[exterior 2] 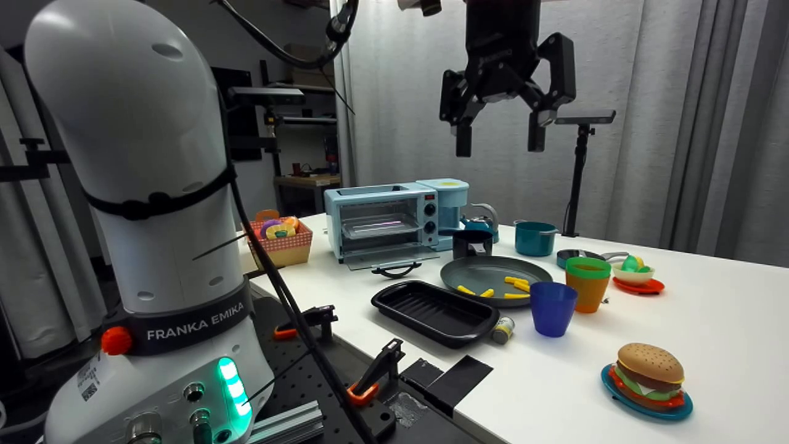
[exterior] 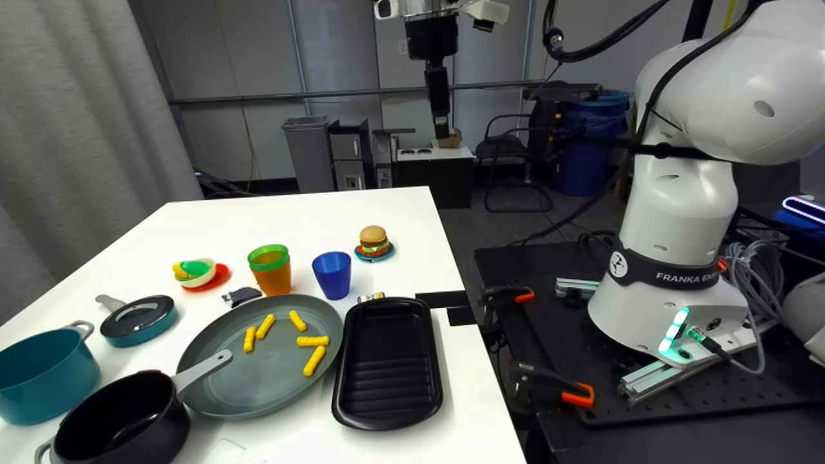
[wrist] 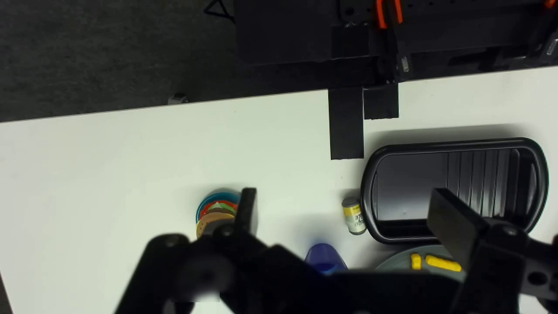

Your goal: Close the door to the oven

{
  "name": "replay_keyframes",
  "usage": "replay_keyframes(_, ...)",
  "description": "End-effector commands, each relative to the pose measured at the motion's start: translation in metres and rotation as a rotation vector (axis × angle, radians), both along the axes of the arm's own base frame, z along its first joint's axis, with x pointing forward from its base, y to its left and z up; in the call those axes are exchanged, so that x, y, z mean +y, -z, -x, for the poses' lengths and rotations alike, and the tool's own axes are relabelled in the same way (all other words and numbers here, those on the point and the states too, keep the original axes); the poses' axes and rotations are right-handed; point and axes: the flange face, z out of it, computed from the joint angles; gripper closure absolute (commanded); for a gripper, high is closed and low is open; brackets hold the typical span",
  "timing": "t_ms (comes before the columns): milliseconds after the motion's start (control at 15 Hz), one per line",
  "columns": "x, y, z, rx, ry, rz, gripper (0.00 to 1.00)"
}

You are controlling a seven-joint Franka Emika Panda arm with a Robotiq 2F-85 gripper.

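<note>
"Where do we find the flat, see-through oven door [exterior 2: 394,258]?"

"In an exterior view we see it lowered in front of the light-blue toy toaster oven [exterior 2: 429,219], whose cavity stands exposed; a curved black handle [exterior 2: 397,274] lines its outer edge. The oven stands on the white table [exterior 2: 709,314], between a red-checked basket [exterior 2: 288,251] of brightly coloured pieces [exterior 2: 280,231] and a teal kettle [exterior 2: 479,224]."

"And the black, two-fingered gripper [exterior 2: 500,142]?"

"We see it hang high over the table from the white robot arm [exterior 2: 151,154], well apart from the door. Its fingers [exterior 2: 463,142] point down and stand wide apart, and the wrist view shows us the same broad gap."

"What else do we have by the handle?"

"Near it lies a black, ridged, rectangular baking tray [exterior 2: 435,312]. Beside the tray we see a round grey plate [exterior: 277,380] carrying five yellow sticks [exterior: 314,361] and, in the wrist view, a small yellow-and-white can [wrist: 354,216] lying on its side. A blue plastic cup [exterior: 332,275] stands nearby, and a tan-bunned toy hamburger [exterior 2: 650,370] sits on a teal saucer [exterior 2: 669,414]."
</note>
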Motion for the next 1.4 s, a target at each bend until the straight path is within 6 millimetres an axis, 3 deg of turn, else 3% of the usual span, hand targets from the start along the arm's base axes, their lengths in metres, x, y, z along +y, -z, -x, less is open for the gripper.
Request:
replay_keyframes(0,0.001,0.0,0.0,-0.012,0.005,-0.007,0.0)
replay_keyframes(467,0.0,0.0,0.0,0.001,0.004,-0.005,0.0)
replay_keyframes(533,0.05,-0.022,-0.046,0.009,0.007,-0.004,0.15)
replay_keyframes(667,0.073,-0.031,-0.066,-0.01,0.009,-0.015,0.34)
replay_keyframes(1067,0.195,-0.068,-0.163,-0.032,-0.038,0.003,0.82)
replay_keyframes(1200,0.226,-0.077,-0.193,-0.038,-0.051,0.017,0.95)
replay_keyframes(1333,0.256,-0.083,-0.219,-0.043,-0.063,0.009,1.0)
